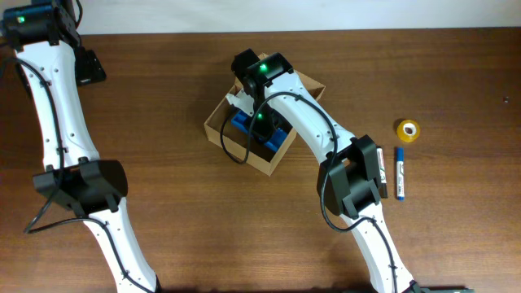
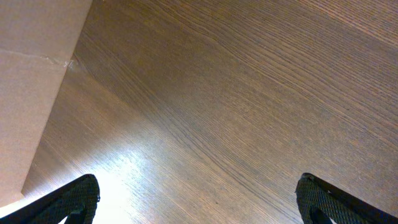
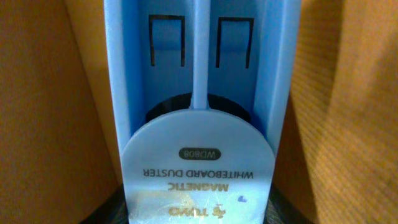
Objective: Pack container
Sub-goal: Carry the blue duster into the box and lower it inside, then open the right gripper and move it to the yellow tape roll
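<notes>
The tan cardboard container point(image 1: 216, 124) stands open at the table's centre, its flap point(image 1: 313, 85) folded back to the right. My right gripper point(image 1: 259, 116) reaches down into it and is opening around a blue magnetic whiteboard duster point(image 1: 277, 140). In the right wrist view the duster point(image 3: 199, 93) fills the middle, between my fingers point(image 3: 198, 214), with the container's brown walls point(image 3: 43, 112) on both sides. My left gripper point(image 1: 89, 67) is open and empty at the far back left, over bare wood in the left wrist view point(image 2: 199, 208).
A yellow tape roll point(image 1: 409, 129) and a blue-and-white marker point(image 1: 400, 172) lie on the table to the right of the container. A pale tan surface point(image 2: 31, 81) borders the wood at the left of the left wrist view.
</notes>
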Robot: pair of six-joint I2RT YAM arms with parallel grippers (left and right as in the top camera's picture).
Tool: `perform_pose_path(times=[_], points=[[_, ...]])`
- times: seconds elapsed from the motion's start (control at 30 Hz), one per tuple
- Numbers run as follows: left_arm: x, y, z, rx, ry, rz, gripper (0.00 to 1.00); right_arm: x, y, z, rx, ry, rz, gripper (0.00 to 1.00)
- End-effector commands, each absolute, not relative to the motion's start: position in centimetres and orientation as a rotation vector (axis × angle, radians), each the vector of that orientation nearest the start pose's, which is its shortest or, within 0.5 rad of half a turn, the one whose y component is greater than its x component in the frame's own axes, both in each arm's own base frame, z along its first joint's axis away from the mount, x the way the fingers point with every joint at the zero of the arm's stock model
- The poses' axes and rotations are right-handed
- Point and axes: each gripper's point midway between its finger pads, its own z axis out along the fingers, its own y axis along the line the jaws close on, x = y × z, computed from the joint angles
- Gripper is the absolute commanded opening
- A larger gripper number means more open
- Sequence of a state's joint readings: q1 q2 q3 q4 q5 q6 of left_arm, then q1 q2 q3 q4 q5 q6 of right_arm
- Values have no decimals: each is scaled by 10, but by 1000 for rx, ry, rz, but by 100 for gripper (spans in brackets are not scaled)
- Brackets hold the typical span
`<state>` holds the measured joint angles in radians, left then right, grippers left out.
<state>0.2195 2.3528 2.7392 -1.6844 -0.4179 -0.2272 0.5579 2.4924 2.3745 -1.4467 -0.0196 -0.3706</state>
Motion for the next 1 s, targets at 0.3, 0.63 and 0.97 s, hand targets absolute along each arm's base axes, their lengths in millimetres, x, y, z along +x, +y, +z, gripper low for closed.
perform_pose_path(times=[0.3, 0.63, 0.97], points=[[444, 173, 225, -693, 2734, 594, 100, 405, 258, 57, -1372, 2829, 14, 61], [444, 173, 226, -693, 2734, 594, 100, 397, 257, 181, -1260, 2599, -83, 61], [444, 173, 226, -693, 2733, 594, 100, 401, 158, 285, -870, 2526, -76, 64]])
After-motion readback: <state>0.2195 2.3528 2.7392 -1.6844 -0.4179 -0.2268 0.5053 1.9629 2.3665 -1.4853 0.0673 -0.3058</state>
